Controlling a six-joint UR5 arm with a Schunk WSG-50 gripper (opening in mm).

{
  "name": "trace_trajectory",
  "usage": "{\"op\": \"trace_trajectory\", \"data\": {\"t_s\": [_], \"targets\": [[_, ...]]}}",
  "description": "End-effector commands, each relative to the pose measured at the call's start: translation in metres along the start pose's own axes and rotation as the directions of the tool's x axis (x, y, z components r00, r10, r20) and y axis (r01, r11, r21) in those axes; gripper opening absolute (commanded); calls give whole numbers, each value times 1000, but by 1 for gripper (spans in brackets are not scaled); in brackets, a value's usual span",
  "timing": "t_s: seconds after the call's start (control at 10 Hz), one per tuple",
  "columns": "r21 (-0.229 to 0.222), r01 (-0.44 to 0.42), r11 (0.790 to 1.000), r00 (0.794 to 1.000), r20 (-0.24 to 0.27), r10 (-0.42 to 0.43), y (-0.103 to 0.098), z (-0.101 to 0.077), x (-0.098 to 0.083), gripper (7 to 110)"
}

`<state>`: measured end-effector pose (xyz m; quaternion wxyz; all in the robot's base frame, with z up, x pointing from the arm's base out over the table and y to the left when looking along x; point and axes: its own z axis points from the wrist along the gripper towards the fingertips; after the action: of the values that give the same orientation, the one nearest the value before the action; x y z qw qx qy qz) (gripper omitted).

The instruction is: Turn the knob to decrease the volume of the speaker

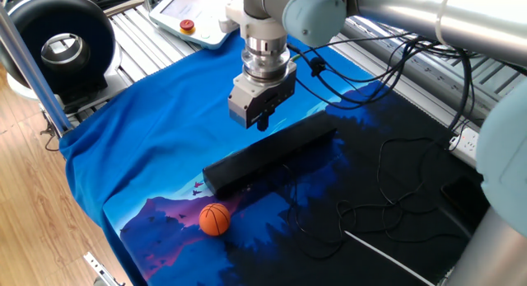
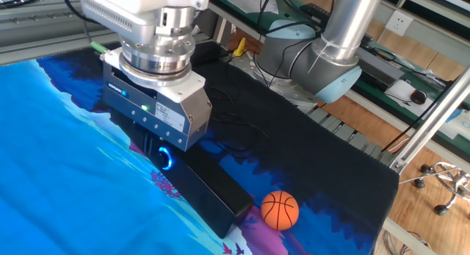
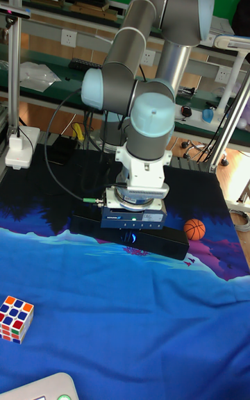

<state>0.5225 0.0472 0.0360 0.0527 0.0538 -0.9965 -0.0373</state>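
The speaker (image 1: 272, 158) is a long matte-black bar lying across the blue cloth, also seen in the other fixed view as speaker (image 2: 213, 196) and in the tall view as speaker (image 3: 167, 240). Its knob (image 2: 165, 159) glows with a blue ring on the speaker's side face, and that glow shows at knob (image 3: 132, 235) too. My gripper (image 1: 263, 123) points straight down at the speaker's far side, just over the knob. Its dark fingers look pressed together, with nothing held. In the other fixed view the gripper (image 2: 150, 146) has its tips right beside the ring.
An orange ball (image 1: 214, 218) lies near the speaker's end. A thin black cable (image 1: 387, 187) loops over the dark cloth. A black ring-shaped device (image 1: 62, 43) and a teach pendant (image 1: 193, 14) stand at the back left. A Rubik's cube (image 3: 15, 318) sits on the cloth.
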Motion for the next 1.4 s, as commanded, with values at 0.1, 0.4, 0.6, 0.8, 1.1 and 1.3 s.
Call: {"op": "trace_trajectory", "data": {"t_s": [0.1,0.4,0.6,0.8,1.1,1.3], "targets": [[-44,13,999,998,-56,-15,1,1,5,7],[-40,12,999,998,-63,-15,0,3,6,7],[-39,15,999,998,-66,-17,-1,3,6,7],[-41,15,999,998,-66,-18,-1,4,5,7],[-44,15,999,998,-64,-18,0,5,4,7],[-49,15,999,998,-63,-18,2,5,3,7]]}}
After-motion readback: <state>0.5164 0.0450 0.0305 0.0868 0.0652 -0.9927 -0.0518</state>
